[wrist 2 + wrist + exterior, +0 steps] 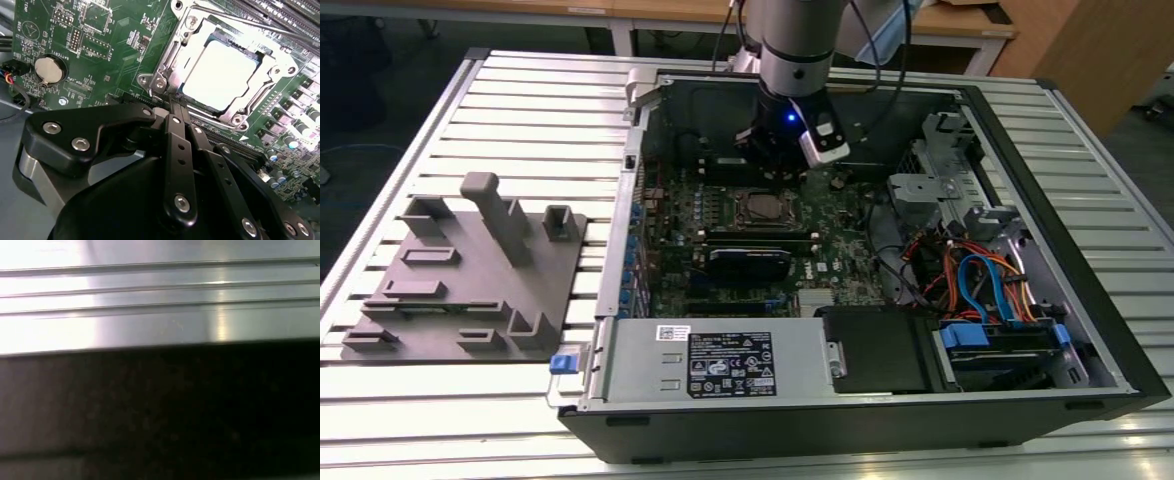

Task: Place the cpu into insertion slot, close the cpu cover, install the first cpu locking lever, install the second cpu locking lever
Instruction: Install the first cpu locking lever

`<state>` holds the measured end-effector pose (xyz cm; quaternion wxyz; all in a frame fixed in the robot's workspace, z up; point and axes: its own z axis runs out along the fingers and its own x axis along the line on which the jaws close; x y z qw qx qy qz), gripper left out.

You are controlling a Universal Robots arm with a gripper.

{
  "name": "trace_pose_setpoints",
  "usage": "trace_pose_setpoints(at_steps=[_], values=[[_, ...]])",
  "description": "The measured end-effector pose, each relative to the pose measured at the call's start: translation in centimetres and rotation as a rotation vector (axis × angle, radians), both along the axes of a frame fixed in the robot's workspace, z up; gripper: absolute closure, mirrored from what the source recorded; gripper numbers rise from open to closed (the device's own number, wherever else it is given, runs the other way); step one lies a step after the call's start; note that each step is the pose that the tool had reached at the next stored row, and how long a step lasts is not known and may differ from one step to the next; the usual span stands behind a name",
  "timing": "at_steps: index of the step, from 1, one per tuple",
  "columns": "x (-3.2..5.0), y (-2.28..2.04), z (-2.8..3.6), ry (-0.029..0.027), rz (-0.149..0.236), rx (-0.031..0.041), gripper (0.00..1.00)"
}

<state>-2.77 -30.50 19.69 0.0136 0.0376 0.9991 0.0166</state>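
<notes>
The cpu (225, 70), with its bright silver top, lies flat in the insertion slot (761, 206) on the green board. The cpu cover (182, 47), a grey metal frame, is down around it. One thin locking lever (240, 22) runs along the socket's far side, and another (212, 118) along the side nearest my fingers. My gripper (172, 106) is shut, its black fingertips together just off the socket's corner, close to that nearer lever. I cannot tell whether they touch it. In the exterior view my gripper (774, 168) hangs inside the case just behind the socket.
A coin battery (48, 70) and long black memory slots (285, 12) flank the socket. The open computer case (1067, 250) holds blue and orange cables (987, 280) and a power supply (707, 360). A grey fixture plate (454, 280) lies on the ribbed table at the exterior view's left.
</notes>
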Motion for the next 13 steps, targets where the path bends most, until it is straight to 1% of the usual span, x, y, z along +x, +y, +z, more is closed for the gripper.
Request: trace_pose_setpoints(at_steps=[2, 3, 4, 7, 8, 9, 11, 13], values=[[0.00, 0.00, -0.03, -0.0001, 0.000, 0.0000, 0.90], [0.00, -0.01, -0.04, 0.0000, 0.000, 0.0025, 0.90], [0.01, 0.00, -0.05, -0.0002, 0.000, 0.0095, 0.90], [0.01, 0.01, -0.08, -0.0003, 0.000, 0.0417, 0.90], [0.01, 0.00, -0.06, 0.0000, 0.000, 0.0500, 0.90], [0.01, 0.01, -0.05, 0.0000, 0.000, 0.0549, 0.90], [0.01, 0.01, 0.07, -0.0003, 0.000, 0.0574, 0.90], [0.01, 0.01, 0.33, 0.0000, 0.000, 0.0572, 0.90]])
